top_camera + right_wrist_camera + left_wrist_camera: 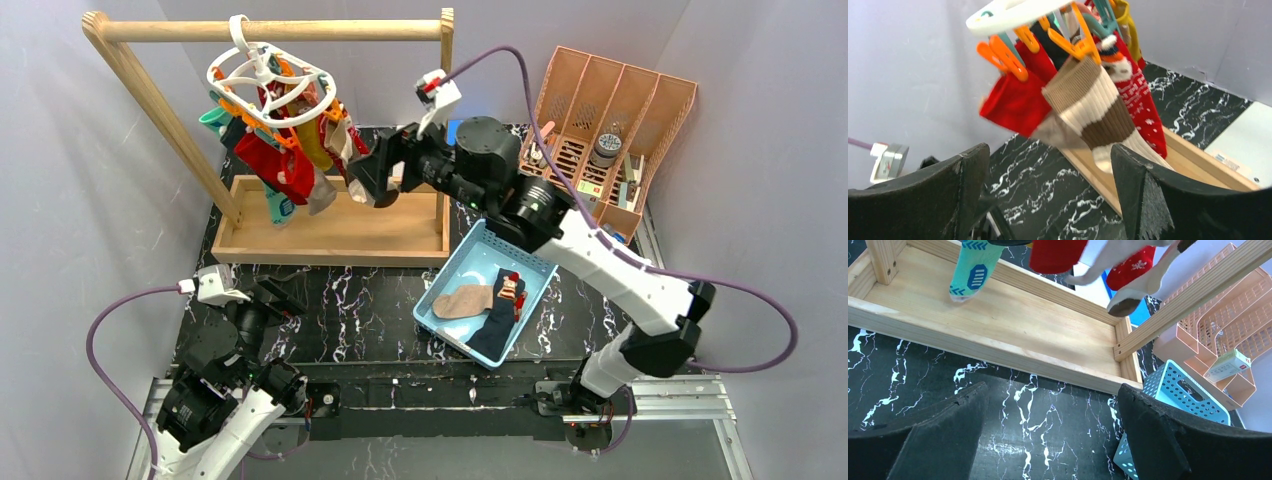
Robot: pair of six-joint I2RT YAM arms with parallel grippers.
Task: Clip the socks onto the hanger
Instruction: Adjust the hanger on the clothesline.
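- Far left on the bench (370,300): rail frame (330,235), standing upright.
- Hooked over its top bar: hanger (270,80), with hanging socks (285,165) clipped beneath, above the frame's base.
- Just right of those hanging socks, raised off the bench: right tool (378,172).
- Right of the frame's base, nearer the arms: basket (445,280), with loose socks (495,315) lying inside.
- Far right corner, behind the basket: slotted organiser (610,90).
- Near left, low before the frame: left tool (1052,387).

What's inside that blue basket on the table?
A tan sock and a navy sock with a red-and-tan figure on it lie inside the blue basket. Anything beneath them is covered.
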